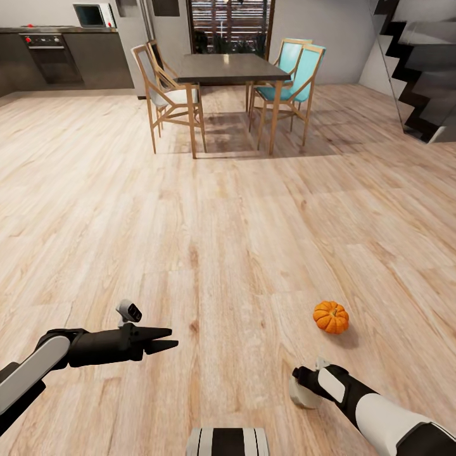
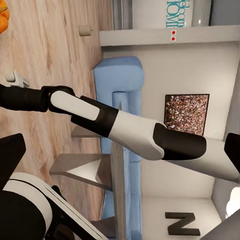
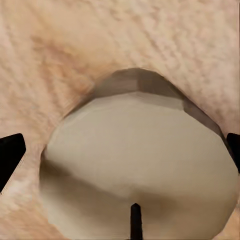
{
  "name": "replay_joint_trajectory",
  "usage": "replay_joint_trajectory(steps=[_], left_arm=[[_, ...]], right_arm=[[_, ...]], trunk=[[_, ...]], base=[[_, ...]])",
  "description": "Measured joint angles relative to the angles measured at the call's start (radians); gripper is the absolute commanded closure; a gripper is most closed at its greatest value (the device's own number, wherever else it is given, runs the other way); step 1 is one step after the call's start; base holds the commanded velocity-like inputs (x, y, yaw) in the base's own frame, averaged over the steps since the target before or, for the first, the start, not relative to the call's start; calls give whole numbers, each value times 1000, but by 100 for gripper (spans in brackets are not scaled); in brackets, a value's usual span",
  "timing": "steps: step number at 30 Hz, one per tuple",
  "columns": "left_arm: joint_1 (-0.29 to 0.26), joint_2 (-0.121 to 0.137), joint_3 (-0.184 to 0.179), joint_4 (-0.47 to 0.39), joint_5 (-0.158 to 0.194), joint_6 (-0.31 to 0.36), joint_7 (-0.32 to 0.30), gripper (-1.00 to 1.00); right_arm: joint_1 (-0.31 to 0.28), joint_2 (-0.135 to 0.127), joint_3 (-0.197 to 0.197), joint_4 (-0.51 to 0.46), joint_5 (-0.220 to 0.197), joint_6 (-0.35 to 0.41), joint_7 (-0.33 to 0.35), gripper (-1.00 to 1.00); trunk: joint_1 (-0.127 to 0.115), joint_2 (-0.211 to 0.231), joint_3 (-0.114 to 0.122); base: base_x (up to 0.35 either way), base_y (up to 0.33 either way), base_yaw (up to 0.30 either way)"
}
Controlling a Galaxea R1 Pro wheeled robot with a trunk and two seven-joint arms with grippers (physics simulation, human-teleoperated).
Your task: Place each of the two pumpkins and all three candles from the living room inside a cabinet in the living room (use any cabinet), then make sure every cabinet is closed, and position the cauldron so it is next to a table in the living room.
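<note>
Right end effector sits open over a cream candle, wick up. Pumpkin waits on the floor nearby. Left end effector hangs wide open, empty.

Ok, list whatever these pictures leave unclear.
- Right gripper: in the head view its own wrist covers the fingers, so its grip on the candle cannot be told.
- Candle: in the right wrist view the picture's edge cuts off its near side.
- Pumpkin: in the left wrist view the picture's corner cuts most of it off.
- Small pale object on the floor: too small to identify in the left wrist view.
</note>
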Motion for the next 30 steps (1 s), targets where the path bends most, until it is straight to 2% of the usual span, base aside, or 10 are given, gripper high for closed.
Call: replay_joint_trajectory(steps=[14, 15, 30], left_arm=[[0, 0, -1, 0, 0, 0, 0, -100], [0, 0, 0, 0, 0, 0, 0, -100], [-1, 0, -2, -2, 0, 0, 0, -100]], right_arm=[[0, 0, 0, 2, 0, -11, 0, -100], [0, 0, 0, 2, 0, -11, 0, 100], [0, 0, -1, 3, 0, -2, -2, 100]], trunk=[[0, 0, 0], [0, 0, 0], [0, 0, 0]], base=[[0, 0, 0], [0, 0, 0], [0, 0, 0]])
